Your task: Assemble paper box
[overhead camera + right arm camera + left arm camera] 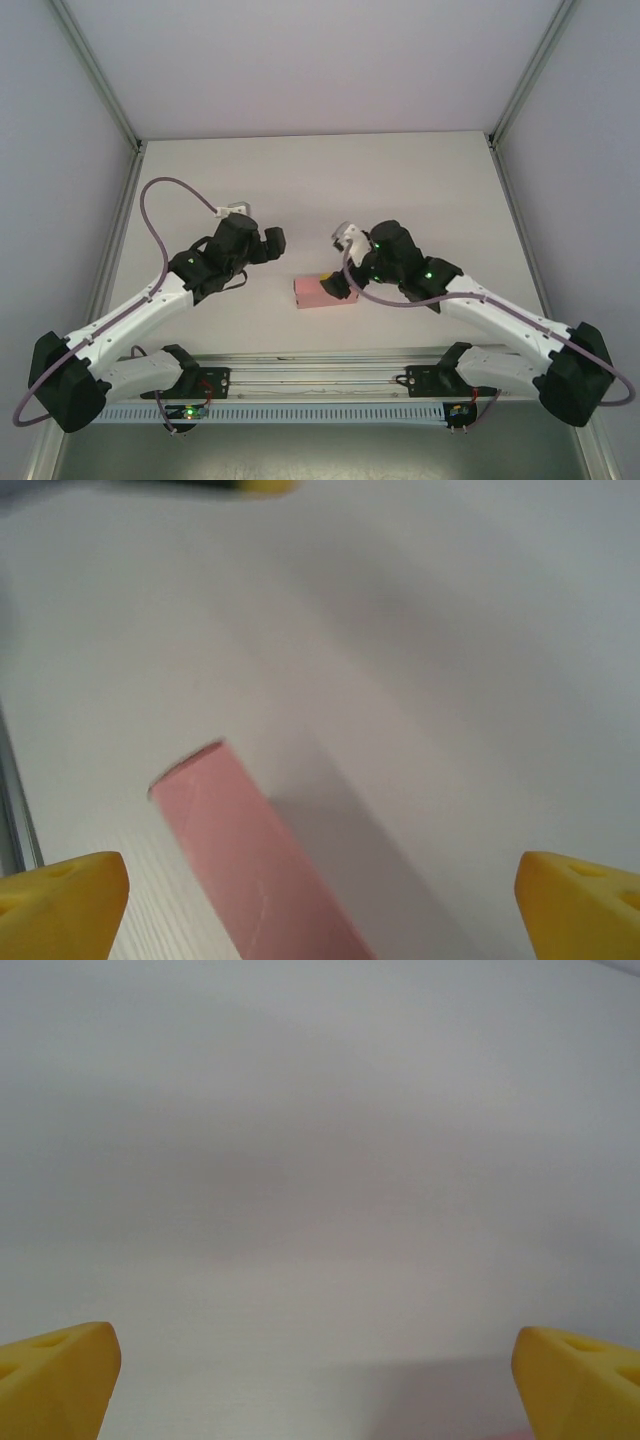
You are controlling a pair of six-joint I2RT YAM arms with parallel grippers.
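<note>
Paper box [322,291]: in the top external view it is a small, closed, pink rectangular box lying flat on the white bench [300,180]. It sits between the two arms, directly under the tip of the right claw [338,282], which overlaps the box's end on that side. The left claw [276,243] is apart from the box, beyond its other end and slightly farther out on the bench, with no contact seen. Jaw spread is hard to read for either claw from this angle.

Left wrist view: the left claw is spread wide. Its two yellow fingertips [55,1380] sit at opposite lower corners of the picture. Between and ahead of them is bare bench surface, and nothing is gripped. A faint pink tinge at the bottom edge is too slight to identify.

Right wrist view: the right claw is also spread wide, with its yellow pads [585,905] far apart. The box lies on the bench between them, running at an angle away from the claw and closer to one pad than the other. Neither pad touches it, so it is not held. One crease line shows on its top face. A grey metal rail [10,810] runs along the bench edge outside the nearer pad. A blurred yellow and dark shape ahead of the claw cannot be identified.
</note>
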